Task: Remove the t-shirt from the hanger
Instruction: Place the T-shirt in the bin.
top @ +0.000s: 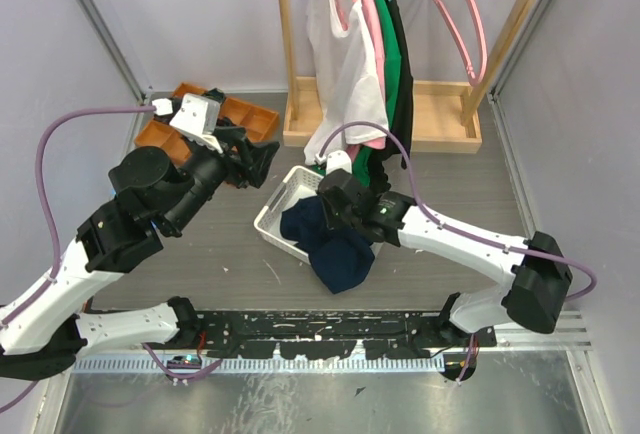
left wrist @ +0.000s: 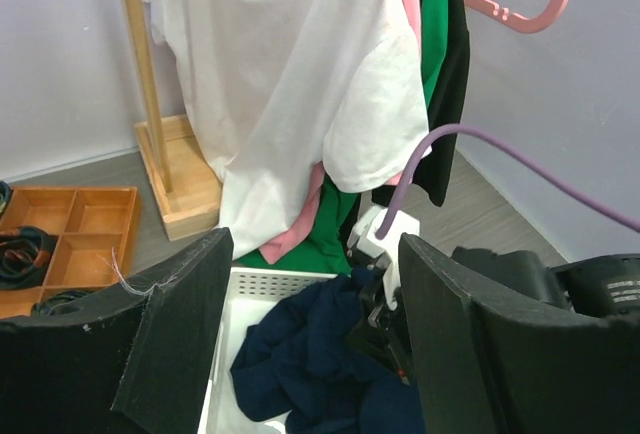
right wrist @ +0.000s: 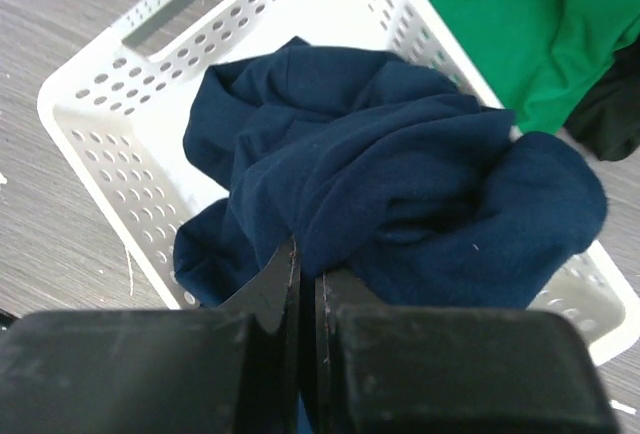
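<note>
Centrally, right gripper (right wrist: pixel 305 254): arm stretched low over the white basket (top: pixel 283 197), jaws clenched on a fold of the navy t-shirt (top: pixel 338 252), which lies heaped in the basket and spills over its near rim. Left gripper (top: pixel 262 162): raised left of the basket, jaws spread, empty. Grey table (top: pixel 450 169); wooden rack (top: pixel 440 119) of hung shirts behind the basket; pale walls.
</note>
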Controlling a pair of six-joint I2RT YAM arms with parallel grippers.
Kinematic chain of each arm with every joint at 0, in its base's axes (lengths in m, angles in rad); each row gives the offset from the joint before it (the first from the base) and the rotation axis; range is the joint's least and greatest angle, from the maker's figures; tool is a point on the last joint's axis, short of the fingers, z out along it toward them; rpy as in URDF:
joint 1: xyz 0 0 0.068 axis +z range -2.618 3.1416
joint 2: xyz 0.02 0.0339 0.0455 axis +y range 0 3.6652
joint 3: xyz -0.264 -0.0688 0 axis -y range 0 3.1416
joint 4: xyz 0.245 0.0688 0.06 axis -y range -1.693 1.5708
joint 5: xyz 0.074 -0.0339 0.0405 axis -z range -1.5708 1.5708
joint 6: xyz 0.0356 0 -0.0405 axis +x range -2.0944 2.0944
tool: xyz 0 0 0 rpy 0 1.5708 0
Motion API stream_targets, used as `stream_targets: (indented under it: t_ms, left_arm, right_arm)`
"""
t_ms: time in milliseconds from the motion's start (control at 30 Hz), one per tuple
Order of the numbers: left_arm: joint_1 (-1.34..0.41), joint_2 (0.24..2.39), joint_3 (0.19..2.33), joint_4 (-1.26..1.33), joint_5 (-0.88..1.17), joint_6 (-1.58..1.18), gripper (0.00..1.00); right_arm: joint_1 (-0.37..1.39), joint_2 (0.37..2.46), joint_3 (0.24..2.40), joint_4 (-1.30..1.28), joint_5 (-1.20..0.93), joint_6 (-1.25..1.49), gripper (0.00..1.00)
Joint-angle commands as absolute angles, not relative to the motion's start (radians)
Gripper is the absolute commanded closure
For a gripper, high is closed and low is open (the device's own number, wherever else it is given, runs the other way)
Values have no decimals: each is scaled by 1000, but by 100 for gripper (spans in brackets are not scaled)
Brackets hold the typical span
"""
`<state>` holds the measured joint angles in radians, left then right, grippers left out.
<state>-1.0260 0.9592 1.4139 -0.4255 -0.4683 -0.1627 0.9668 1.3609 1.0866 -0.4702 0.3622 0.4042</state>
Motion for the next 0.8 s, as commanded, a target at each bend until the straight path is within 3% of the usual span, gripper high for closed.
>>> stream_targets:
  t_ms: [0, 200, 333, 600, 733, 767]
  left_arm:
    - [-1030, 957, 1454, -441, -483, -156, 25]
    - [-1030, 971, 1459, -440, -471, -165, 23]
    - [-1030, 972, 1454, -426, -475, -157, 22]
    - [-1029, 987, 1445, -389, -464, -154, 20]
    - [-1030, 1000, 1442, -368, -470, -155, 20]
    - [-1029, 1003, 1438, -360, -468, -154, 19]
  right_arm:
    - [972, 1399, 1051, -374, 285, 452, 99]
    - [972, 1429, 1026, -373, 269, 472, 81]
    - [972, 1382, 1040, -376, 320, 471, 57]
    - [973, 1235, 1147, -445, 410, 459, 32]
    - [973, 1146, 1212, -483, 457, 447, 2]
    - [973, 1121, 1218, -484, 469, 439, 0]
